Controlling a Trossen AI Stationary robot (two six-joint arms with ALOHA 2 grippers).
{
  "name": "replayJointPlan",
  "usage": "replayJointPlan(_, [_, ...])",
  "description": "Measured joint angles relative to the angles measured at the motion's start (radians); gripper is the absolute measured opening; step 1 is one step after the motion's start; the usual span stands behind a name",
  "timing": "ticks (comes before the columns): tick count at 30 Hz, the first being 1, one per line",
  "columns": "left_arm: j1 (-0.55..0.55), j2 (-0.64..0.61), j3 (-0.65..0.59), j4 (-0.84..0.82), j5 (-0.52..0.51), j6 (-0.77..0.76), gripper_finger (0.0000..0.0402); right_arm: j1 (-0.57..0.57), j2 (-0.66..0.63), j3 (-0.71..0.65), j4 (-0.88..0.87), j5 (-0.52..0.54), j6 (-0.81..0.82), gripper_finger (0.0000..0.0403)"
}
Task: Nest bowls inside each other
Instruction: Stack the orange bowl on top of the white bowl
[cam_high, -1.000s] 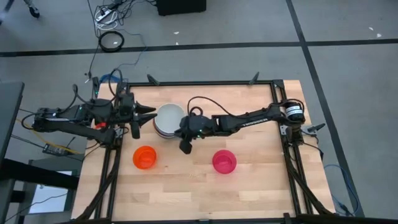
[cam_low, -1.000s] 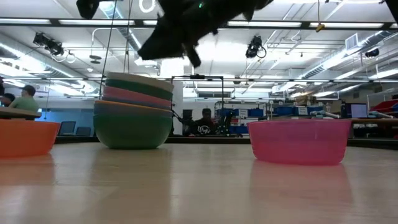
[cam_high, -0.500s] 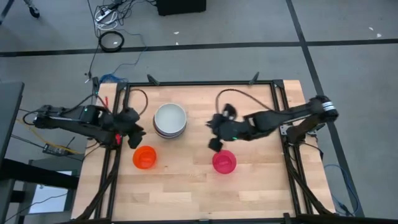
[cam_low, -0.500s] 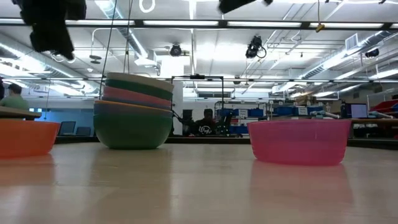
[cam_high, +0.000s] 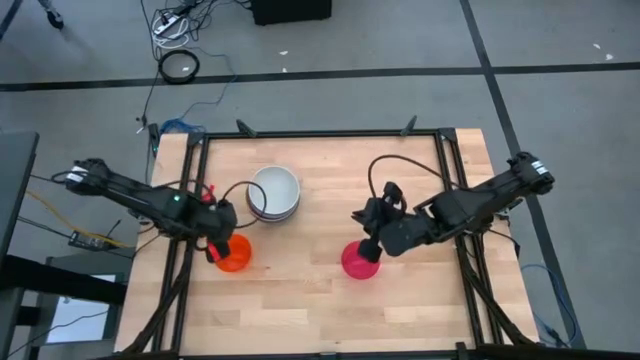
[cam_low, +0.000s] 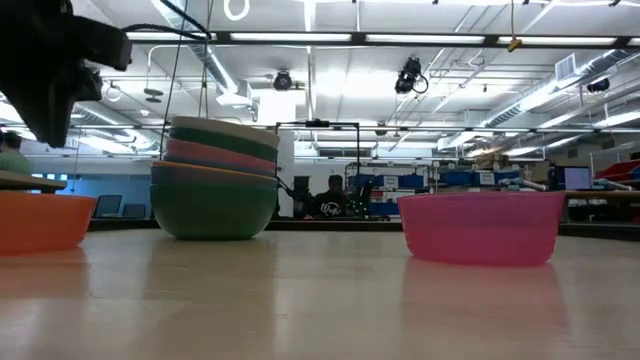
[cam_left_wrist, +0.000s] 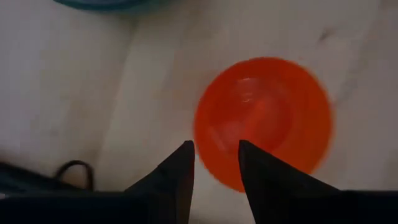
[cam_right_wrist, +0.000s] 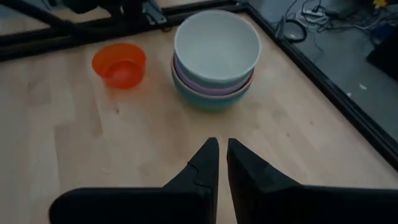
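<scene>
A stack of bowls (cam_high: 274, 193) with a white one on top (cam_right_wrist: 216, 43) stands on its base at the table's far middle. A small orange bowl (cam_left_wrist: 267, 118) sits near the left edge (cam_high: 236, 256). A pink bowl (cam_high: 358, 262) sits right of the middle (cam_low: 482, 226). My left gripper (cam_left_wrist: 216, 146) hangs open, pointing down over the orange bowl's rim, one finger outside it and one over the inside, clear above it (cam_low: 45, 130). My right gripper (cam_right_wrist: 222, 146) is shut and empty, slanting down above the pink bowl's far rim (cam_high: 368, 247).
A black frame rail (cam_high: 320, 133) runs round the tabletop, with a cable (cam_high: 385, 165) looping over the right arm. Bare wood (cam_high: 300, 300) lies toward the near edge. A person (cam_low: 330, 195) sits in the room beyond the table.
My right gripper has left the stack, swinging up and toward the table's right edge until it is over the pink bowl. My left gripper has come down and toward the near edge, tipping from level to pointing down over the orange bowl. The bowls have kept still.
</scene>
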Motion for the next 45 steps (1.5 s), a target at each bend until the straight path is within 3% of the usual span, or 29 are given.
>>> replayJointPlan(5, [-0.015, 0.083, 0.0, -0.063, -0.096, 0.013, 0.0133, 0.012, 0.023, 0.0, -0.014, -0.009, 0.03, 0.0022])
replayJointPlan(17, [-0.036, 0.192, 0.0, -0.03, -0.113, 0.05, 0.0133, 0.03, 0.022, -0.006, -0.023, -0.031, 0.066, 0.0022])
replayJointPlan(27, [-0.035, 0.279, 0.0, -0.028, -0.106, -0.179, 0.0133, 0.03, 0.022, -0.006, -0.02, -0.031, 0.063, 0.0022])
replayJointPlan(36, [-0.035, 0.396, 0.0, -0.023, -0.002, -0.212, 0.0133, 0.03, 0.022, -0.006, -0.013, -0.044, 0.063, 0.0024])
replayJointPlan(45, [-0.034, 0.415, 0.0, 0.035, -0.009, -0.209, 0.0133, 0.03, 0.022, -0.006, -0.01, -0.057, 0.063, 0.0039])
